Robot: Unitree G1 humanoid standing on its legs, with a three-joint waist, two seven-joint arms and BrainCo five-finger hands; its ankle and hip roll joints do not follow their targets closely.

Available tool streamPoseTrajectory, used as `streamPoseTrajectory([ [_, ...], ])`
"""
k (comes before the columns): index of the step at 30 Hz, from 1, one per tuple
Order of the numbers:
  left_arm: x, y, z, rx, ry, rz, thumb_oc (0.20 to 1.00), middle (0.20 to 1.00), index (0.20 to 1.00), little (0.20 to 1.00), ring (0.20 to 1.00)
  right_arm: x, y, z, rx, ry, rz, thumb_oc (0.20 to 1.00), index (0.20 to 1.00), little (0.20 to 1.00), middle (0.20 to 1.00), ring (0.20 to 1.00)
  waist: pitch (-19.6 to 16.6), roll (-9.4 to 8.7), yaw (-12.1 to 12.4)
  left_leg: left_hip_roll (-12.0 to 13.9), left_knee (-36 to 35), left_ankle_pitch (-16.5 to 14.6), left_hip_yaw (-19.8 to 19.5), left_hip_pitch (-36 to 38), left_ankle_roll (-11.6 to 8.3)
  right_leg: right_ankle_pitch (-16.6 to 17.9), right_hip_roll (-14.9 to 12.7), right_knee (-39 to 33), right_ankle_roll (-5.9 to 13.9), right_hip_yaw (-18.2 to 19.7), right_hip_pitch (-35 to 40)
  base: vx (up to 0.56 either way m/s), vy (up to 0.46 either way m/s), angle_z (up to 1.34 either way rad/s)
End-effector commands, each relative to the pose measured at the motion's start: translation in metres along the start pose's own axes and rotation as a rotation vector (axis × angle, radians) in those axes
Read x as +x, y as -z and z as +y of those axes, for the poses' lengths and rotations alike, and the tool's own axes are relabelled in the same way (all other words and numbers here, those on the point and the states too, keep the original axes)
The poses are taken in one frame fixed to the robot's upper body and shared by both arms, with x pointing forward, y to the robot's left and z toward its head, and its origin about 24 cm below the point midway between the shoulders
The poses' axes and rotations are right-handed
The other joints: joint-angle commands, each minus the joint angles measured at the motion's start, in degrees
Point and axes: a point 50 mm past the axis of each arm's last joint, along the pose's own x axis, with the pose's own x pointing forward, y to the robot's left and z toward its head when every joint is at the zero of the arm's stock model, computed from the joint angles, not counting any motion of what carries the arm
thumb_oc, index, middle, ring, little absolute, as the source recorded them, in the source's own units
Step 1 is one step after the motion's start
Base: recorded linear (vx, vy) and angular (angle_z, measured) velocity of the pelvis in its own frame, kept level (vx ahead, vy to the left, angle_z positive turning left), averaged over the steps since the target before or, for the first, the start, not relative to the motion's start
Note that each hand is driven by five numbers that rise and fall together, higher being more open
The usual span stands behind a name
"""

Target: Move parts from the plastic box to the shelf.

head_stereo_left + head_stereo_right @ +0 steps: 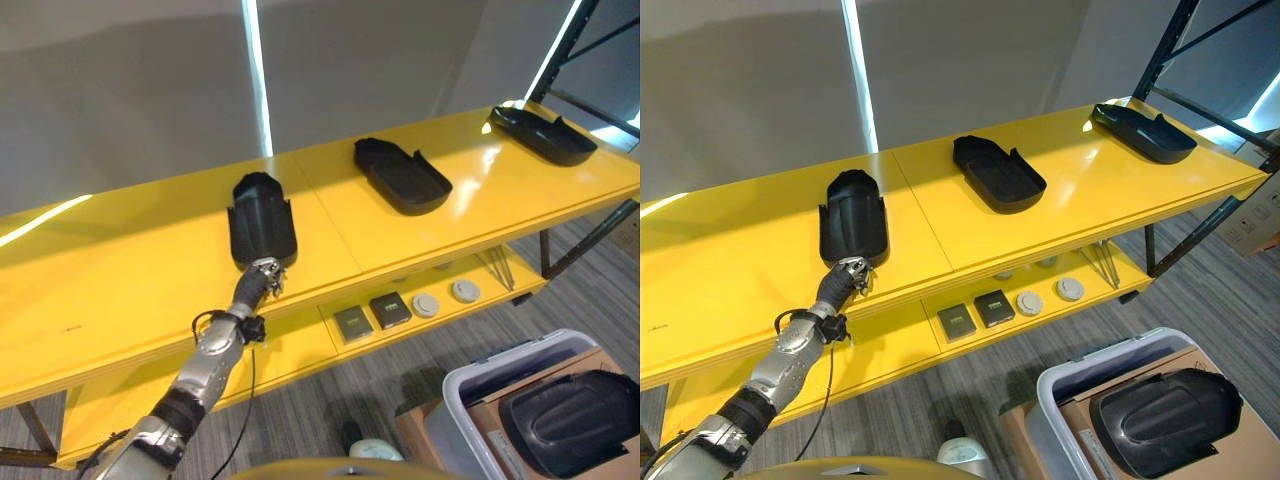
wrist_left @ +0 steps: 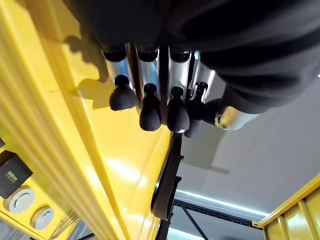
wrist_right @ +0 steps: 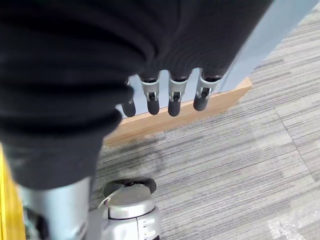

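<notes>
Three black moulded parts lie on the yellow shelf: one at the left, one in the middle and one at the far right. My left hand is at the shelf's front edge, just at the near end of the left part. Its fingers are curled closed and hold nothing, with a black part edge-on beyond them. Another black part rests in the grey plastic box at the lower right. My right hand hangs open above the carpet beside the box.
On the lower shelf board lie two dark square pieces and two white discs. A brown cardboard liner lines the plastic box. A dark rack upright stands at the far right. Grey carpet covers the floor.
</notes>
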Motion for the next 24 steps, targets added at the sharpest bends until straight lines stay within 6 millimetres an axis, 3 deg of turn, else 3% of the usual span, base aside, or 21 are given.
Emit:
streamPoseTrajectory([
  [1,0.016,-0.017,0.000,0.055,-0.042,-0.082,0.200,0.200,0.200,0.200,0.200,0.000,0.005,-0.012,-0.063,0.032,0.024,1.000,1.000,1.000,1.000,1.000,1.52,1.26,-0.96,5.59,1.23,-1.16,-5.82,-1.65,-0.18,-2.74,-0.65,0.26,2.19,0.05,1.33,0.00,0.000,0.00],
  [24,0.024,-0.010,0.011,0.097,-0.156,-0.070,0.200,0.200,0.200,0.200,0.200,0.001,0.008,-0.022,-0.108,0.040,0.037,1.000,1.000,1.000,1.000,1.000,0.89,2.43,-1.33,5.26,0.60,-1.55,-5.54,-0.32,-0.18,-3.31,-0.82,0.26,2.23,0.67,2.24,0.00,0.002,0.00],
])
